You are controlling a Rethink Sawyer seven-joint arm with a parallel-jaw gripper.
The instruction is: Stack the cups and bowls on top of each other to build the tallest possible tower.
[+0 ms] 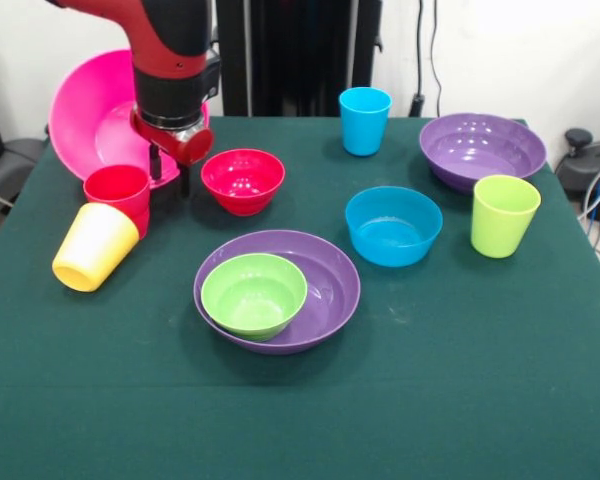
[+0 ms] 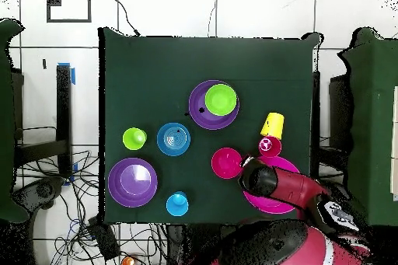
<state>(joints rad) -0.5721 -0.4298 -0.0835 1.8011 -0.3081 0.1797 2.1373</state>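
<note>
My gripper [image 1: 170, 176] hangs open and empty at the table's back left in the front view, between the red cup [image 1: 117, 188] and the small red bowl [image 1: 243, 180], in front of the tilted large pink bowl [image 1: 85, 115]. The yellow cup [image 1: 93, 247] leans on its side against the red cup. The small green bowl [image 1: 253, 293] sits inside a purple bowl [image 1: 332, 285] at the centre. The blue bowl [image 1: 393, 226], lime green cup [image 1: 504, 214], second purple bowl [image 1: 482, 150] and blue cup [image 1: 365, 120] stand apart on the right. In the overhead view the arm [image 2: 268, 183] covers the gripper.
The green table [image 1: 430, 400] has open cloth along its near side in the front view. Black posts stand behind the far edge. Cables and floor gear lie off the right side.
</note>
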